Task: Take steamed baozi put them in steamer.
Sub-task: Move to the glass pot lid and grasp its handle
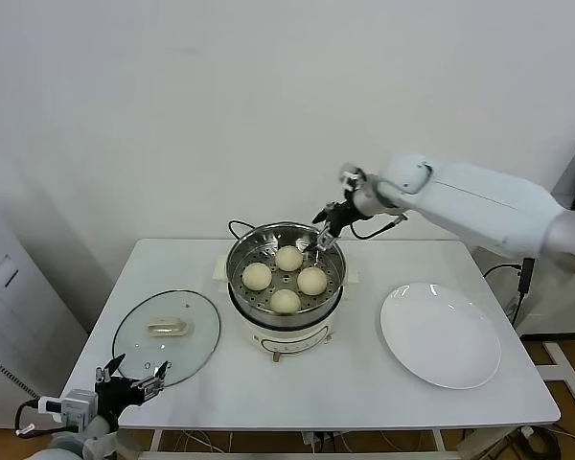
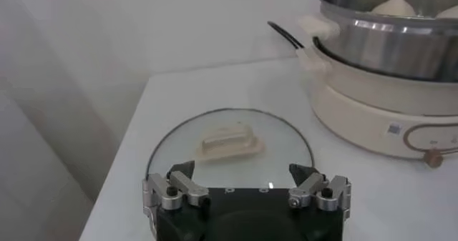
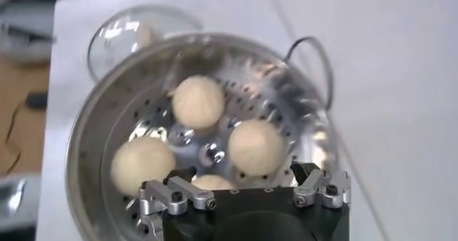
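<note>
White table (image 1: 364, 383) against plain wall. Right gripper (image 1: 323, 233) jaws released over steamer (image 1: 286, 251), four baozi (image 1: 288, 258) below. Left gripper (image 2: 247, 187) jaws released, glass lid (image 2: 229, 144) just ahead; fourth bun half hidden in right wrist view.

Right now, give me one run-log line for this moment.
baozi: four in steamer | plate: bare | right gripper: open above steamer's far rim | left gripper: open, near glass lid

From my right wrist camera, the nearest bun (image 3: 212, 183) sits half hidden behind the gripper body, just under the jaws. On the left wrist feed, the steamer (image 2: 386, 46) is cut off beyond the jaws.
</note>
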`<state>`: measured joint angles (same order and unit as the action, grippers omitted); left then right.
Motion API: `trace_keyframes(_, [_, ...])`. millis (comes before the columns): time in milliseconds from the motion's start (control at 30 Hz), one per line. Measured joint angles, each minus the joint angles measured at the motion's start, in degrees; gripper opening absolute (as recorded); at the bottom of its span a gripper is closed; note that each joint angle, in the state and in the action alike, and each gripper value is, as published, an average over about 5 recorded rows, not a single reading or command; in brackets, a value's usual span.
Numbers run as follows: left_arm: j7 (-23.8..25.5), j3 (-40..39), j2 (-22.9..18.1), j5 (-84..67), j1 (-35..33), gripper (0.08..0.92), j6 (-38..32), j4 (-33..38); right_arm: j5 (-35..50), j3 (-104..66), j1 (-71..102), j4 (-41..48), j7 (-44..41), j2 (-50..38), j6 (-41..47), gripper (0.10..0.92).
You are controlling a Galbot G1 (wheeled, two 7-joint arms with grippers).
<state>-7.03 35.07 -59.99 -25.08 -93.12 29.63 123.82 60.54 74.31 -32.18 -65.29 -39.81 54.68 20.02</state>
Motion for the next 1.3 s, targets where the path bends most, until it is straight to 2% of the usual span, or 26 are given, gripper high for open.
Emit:
trace_keyframes(267, [0.08, 0.58, 0.09, -0.04, 0.56, 0.823, -0.17, -0.10, 0.26, -20.65, 14.60, -4.06, 12.01, -7.66, -6.68, 0.823])
trace_keyframes(533, [0.21, 1.00, 1.02, 1.12, 1.09, 0.823, -1.29, -0.92, -3.02, -50.18, 39.22, -11.11, 22.29, -9.18, -12.12, 0.823])
trace_keyframes(933, [1.78, 0.75, 3.70, 9.35, 1.03, 0.823, -4.51, -2.98, -17.31, -89.51, 73.28, -20.43, 29.60, -0.83, -16.14, 0.823])
trace_keyframes(1300, [3.15, -0.23, 4.05, 33.45, 0.64, 0.823, -15.24, -8.84, -28.97, -110.51, 91.57, -24.68, 29.98, 9.89, -17.57, 0.823])
